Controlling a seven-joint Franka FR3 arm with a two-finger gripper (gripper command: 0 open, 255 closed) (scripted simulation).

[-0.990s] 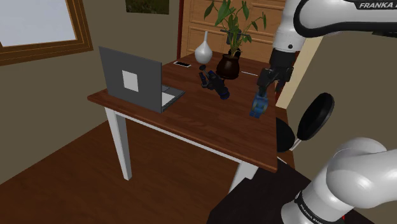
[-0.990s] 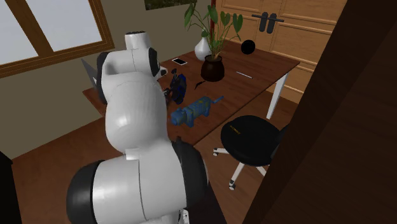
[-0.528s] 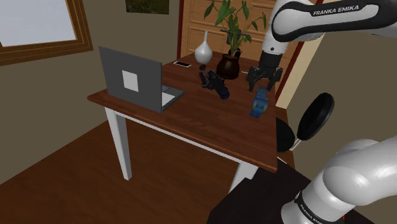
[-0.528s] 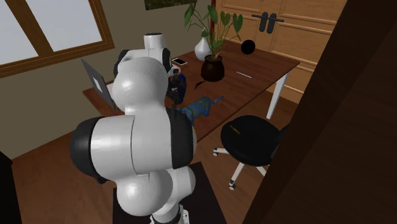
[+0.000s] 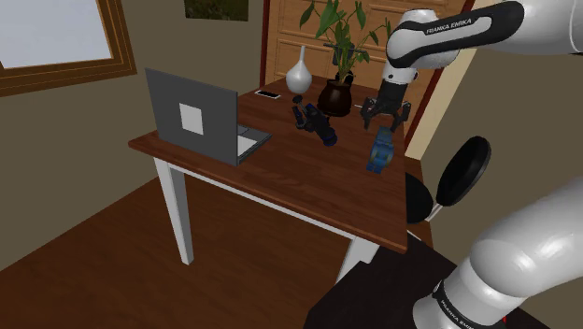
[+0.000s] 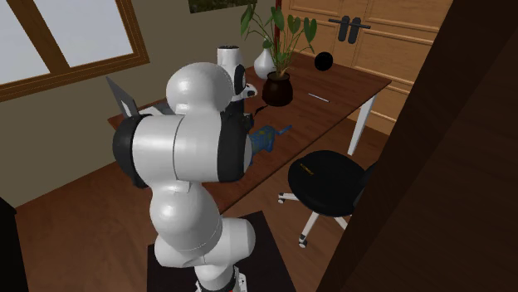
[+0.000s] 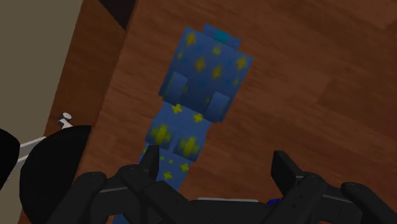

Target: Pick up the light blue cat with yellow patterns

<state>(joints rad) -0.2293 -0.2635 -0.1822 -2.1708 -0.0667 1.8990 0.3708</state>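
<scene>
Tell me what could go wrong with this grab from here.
The open gripper hangs off-centre over the blue cat: one finger sits over its body, so descending might land on it rather than straddle it. The cat lies near the table edge by the black stool; a nudge could push it off.

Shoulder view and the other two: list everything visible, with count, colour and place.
cat: one, blue with yellow patterns, lying on the table
table: one, brown top, white legs
laptop: one, grey, open, shoulder view's left end
vase: one, white, far edge
potted plant: one, green leaves, dark pot, beside the vase
toy: one, dark blue, mid-table
stool: one, black, beside the table
gripper: one, black, open, over the cat
</scene>
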